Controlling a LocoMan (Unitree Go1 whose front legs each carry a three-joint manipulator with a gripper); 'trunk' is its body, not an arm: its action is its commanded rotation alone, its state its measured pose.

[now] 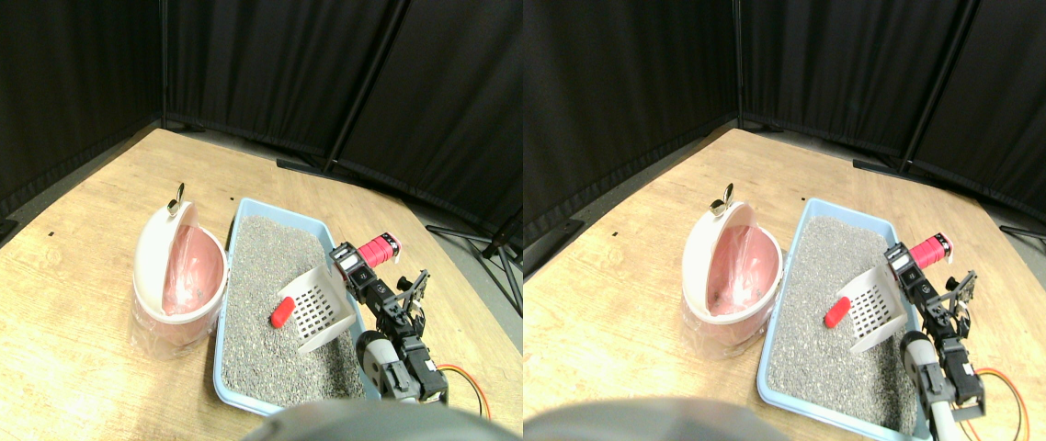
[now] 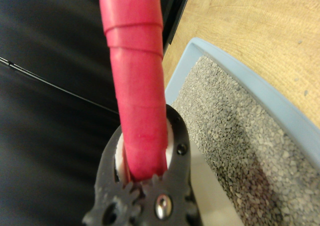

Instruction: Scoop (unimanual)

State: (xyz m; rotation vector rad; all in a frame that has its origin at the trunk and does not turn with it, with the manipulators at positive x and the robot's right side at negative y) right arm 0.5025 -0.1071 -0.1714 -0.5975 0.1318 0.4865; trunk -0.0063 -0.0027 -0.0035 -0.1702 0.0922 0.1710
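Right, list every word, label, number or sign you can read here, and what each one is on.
None: no readable text shows in either view.
The bin, litter tray, scoop, red piece and red wrapped handle all look unmarked.

The near corner of the blue litter tray is cut off at the bottom of the stereo pair view. The inside of the pink bin is partly hidden by its white lid. In the wrist view, the red wrapped handle is cut off by the picture's edge, and the scoop's basket is partly seen there.
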